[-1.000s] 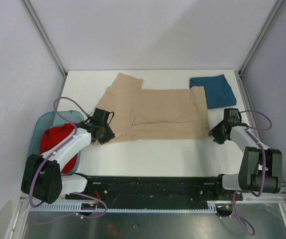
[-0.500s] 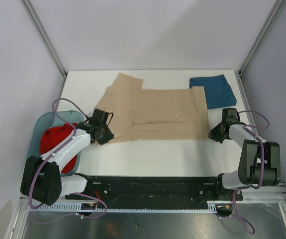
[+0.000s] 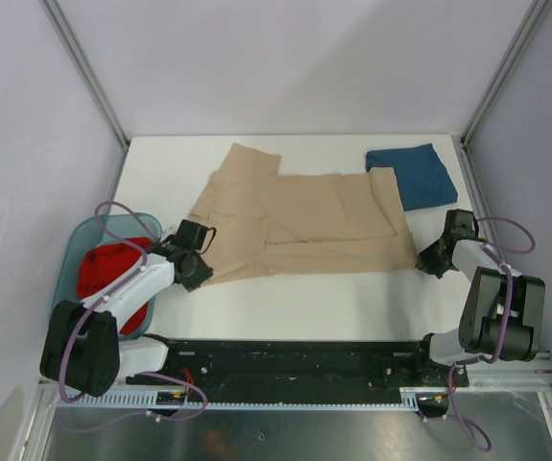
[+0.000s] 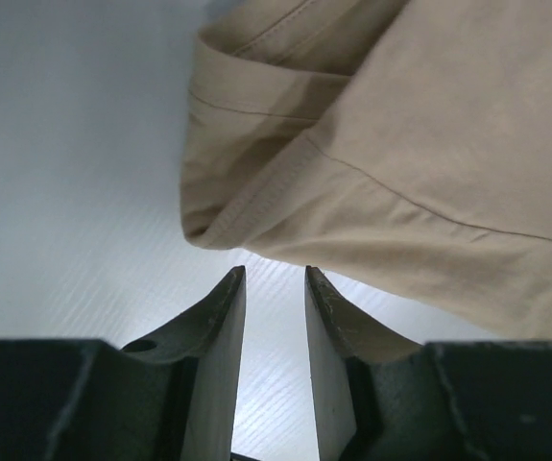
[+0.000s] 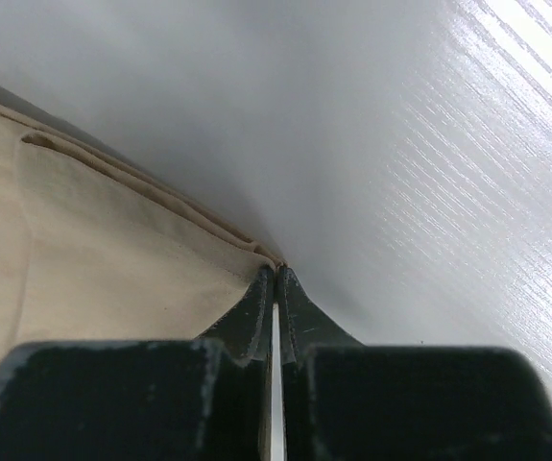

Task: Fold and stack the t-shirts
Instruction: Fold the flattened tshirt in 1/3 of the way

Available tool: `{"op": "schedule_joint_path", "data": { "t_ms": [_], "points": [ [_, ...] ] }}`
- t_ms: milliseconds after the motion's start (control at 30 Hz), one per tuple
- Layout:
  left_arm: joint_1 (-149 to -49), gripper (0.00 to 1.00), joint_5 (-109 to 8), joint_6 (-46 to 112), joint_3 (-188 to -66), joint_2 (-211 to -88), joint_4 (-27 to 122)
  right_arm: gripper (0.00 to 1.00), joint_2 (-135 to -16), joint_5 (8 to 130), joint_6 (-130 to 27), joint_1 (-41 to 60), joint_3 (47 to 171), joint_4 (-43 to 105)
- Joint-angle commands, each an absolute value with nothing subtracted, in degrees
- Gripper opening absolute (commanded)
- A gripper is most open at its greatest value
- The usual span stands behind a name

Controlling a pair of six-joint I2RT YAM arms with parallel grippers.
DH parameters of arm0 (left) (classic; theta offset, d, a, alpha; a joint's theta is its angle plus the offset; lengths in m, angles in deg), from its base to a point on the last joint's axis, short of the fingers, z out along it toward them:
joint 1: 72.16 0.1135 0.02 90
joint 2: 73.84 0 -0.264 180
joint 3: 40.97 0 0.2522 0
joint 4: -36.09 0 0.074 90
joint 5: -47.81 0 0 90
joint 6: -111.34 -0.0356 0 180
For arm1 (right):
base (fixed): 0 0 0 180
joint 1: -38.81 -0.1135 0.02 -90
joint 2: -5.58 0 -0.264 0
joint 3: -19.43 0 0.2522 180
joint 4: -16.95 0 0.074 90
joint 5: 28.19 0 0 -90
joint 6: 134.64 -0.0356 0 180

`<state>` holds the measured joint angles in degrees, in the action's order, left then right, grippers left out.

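The tan t-shirt (image 3: pixel 304 226) lies spread flat across the middle of the white table. My right gripper (image 3: pixel 423 259) is shut on its near right corner; in the right wrist view the jaws (image 5: pixel 276 269) pinch the hem of the tan cloth (image 5: pixel 112 250). My left gripper (image 3: pixel 201 271) sits at the shirt's near left corner. In the left wrist view it (image 4: pixel 274 274) is open by a narrow gap with only table between the fingers, and the folded tan edge (image 4: pixel 429 144) lies just beyond the tips. The teal-blue t-shirt (image 3: pixel 412 176) lies folded at the far right. The red t-shirt (image 3: pixel 112 274) is bunched in a bin.
A light blue bin (image 3: pixel 82 240) holding the red shirt stands on the table at its left edge beside the left arm. Metal frame posts rise at the far corners. The tan shirt's right edge overlaps the teal shirt's left edge.
My right gripper has moved right with the tan shirt's corner, drawing the shirt rightward. My left gripper has slid back toward the near left and now stands just off the shirt's corner.
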<state>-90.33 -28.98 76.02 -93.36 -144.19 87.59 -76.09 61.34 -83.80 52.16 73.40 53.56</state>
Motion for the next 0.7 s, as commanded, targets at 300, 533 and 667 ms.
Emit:
{"op": "schedule_joint_path", "data": {
  "t_ms": [300, 533, 667],
  "points": [
    [-90.0, 0.35, -19.9, 78.9, -92.4, -144.7, 89.5, 0.0, -77.5, 60.0, -81.0, 53.2, 74.8, 55.6],
    [-89.8, 0.36, -16.8, 78.8, -93.8, -148.9, 89.6, 0.0, -77.7, 60.6, -80.9, 53.2, 74.9, 55.5],
    [-89.7, 0.24, -15.1, 77.8, -95.9, -150.2, 89.7, 0.0, -77.8, 60.6, -80.7, 53.3, 75.0, 55.7]
  ]
}}
